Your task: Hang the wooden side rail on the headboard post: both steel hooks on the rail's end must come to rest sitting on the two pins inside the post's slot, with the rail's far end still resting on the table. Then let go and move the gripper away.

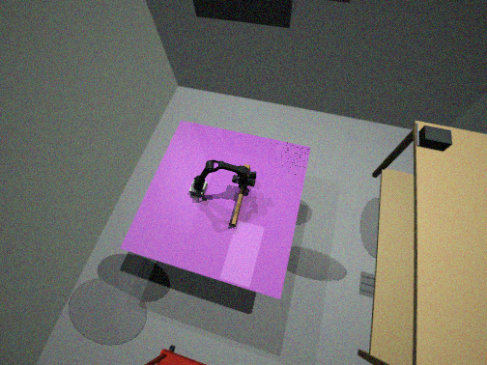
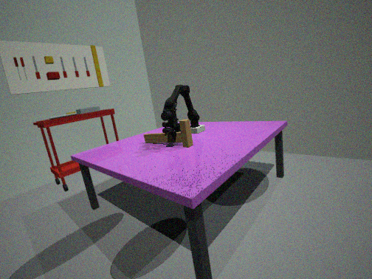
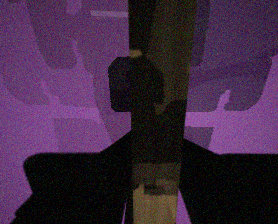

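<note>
The wooden side rail (image 1: 237, 209) (image 2: 154, 139) (image 3: 171, 40) runs from the gripper toward the table's middle, nearly level. Its far end is low, on or very near the table top. My gripper (image 1: 244, 185) (image 2: 170, 140) (image 3: 149, 134) is shut on the rail near its post end, with fingers on either side of it. The wooden headboard post (image 1: 247, 167) (image 2: 187, 133) stands upright on the table close beside the gripper, and the rail's near end reaches it or its edge. The steel hooks, the pins and the slot cannot be made out, so whether they are engaged cannot be told.
The magenta table (image 1: 164, 221) (image 2: 236, 143) carries the arm's white base (image 1: 197, 190) (image 2: 198, 129) behind the post. The black arm arches above the table from base to gripper. A red trolley (image 2: 77, 118) and a wooden bench (image 1: 449, 240) stand off the table.
</note>
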